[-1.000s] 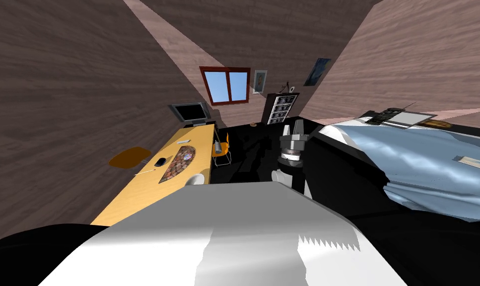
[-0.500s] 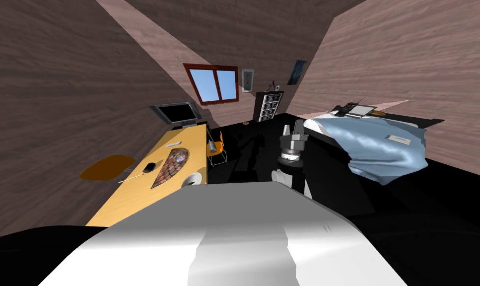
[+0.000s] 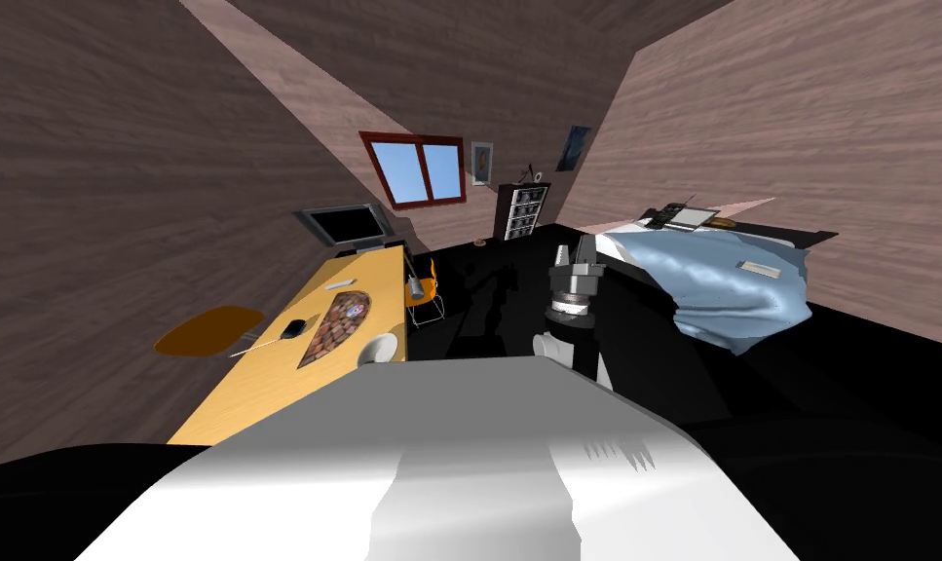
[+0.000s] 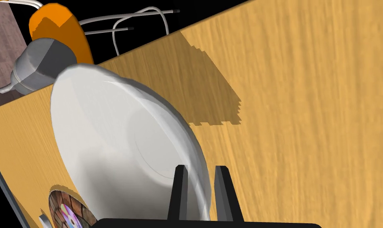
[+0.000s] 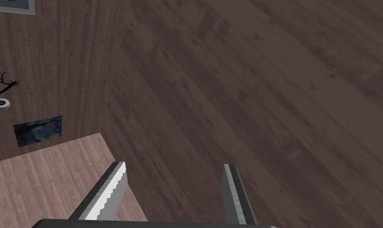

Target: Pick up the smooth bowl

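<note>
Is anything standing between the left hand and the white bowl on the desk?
Nothing visible does. The left hand is shut on the rim of the white bowl, with one finger on each side of it.

**Room around the bowl**

The smooth white round bowl (image 4: 119, 138) sits on the yellow wooden desk (image 4: 305, 118). On one side of the bowl the desk is bare, so a hand can pass there. Just beside its other side lies a brick-patterned mat with a shiny disc (image 4: 69, 213). Past the bowl's far rim stand a grey lamp head (image 4: 40, 67) and an orange chair (image 4: 56, 27).
</note>
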You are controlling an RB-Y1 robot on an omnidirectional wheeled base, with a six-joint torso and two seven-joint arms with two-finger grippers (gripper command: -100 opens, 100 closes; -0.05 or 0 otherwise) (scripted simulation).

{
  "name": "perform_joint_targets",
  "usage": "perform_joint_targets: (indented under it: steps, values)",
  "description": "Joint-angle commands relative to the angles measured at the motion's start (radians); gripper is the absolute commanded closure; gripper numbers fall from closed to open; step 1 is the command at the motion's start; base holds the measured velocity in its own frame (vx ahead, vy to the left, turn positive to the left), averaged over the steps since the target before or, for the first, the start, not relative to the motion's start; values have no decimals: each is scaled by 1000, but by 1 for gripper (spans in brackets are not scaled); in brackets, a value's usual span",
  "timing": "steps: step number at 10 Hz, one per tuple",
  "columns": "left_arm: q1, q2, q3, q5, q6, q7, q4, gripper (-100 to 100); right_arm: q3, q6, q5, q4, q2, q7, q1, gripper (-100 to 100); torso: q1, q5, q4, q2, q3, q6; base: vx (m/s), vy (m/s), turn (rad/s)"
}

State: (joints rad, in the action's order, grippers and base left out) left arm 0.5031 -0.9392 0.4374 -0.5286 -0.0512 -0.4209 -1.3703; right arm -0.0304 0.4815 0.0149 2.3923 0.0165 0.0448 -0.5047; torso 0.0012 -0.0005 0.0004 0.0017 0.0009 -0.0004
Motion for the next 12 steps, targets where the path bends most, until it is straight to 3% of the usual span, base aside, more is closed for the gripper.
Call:
perform_joint_targets:
  steps: [1, 2, 3, 4, 10, 11, 12]
  values:
    - [0, 0, 0, 0, 0, 0, 0, 100, 0, 0, 0, 0, 0, 0, 0, 0, 0, 0, 0, 0, 0, 0, 0, 0, 0]
    - [0, 0, 0, 0, 0, 0, 0, 100, 0, 0, 0, 0, 0, 0, 0, 0, 0, 0, 0, 0, 0, 0, 0, 0, 0]
    - [1, 0, 0, 0, -1, -1, 0, 0, 0, 0, 0, 0, 0, 0, 0, 0, 0, -1, 0, 0, 0, 0, 0, 0, 0]
    - [24, -16, 3, 8, 14, 10, -26, 100, 0, 0, 0, 0, 0, 0, 0, 0, -1, -1, 0, 0, 0, 0, 95, 26, 248]
    - [137, -78, 22, 49, 86, 57, -137, 100, 0, 0, 0, 0, 0, 0, 0, 0, -2, -2, -1, -11, -6, 2, 162, 1, 251]
    - [129, -69, 17, 47, 74, 53, -128, 100, 0, 0, 0, 0, 0, 0, 0, 0, -3, -2, -1, -9, -5, 1, 61, -13, 42]
    - [131, -69, 18, 48, 77, 56, -130, 0, 0, 0, 0, 0, 0, 0, 0, 0, -2, -2, 0, -5, -2, 2, 12, -3, -9]
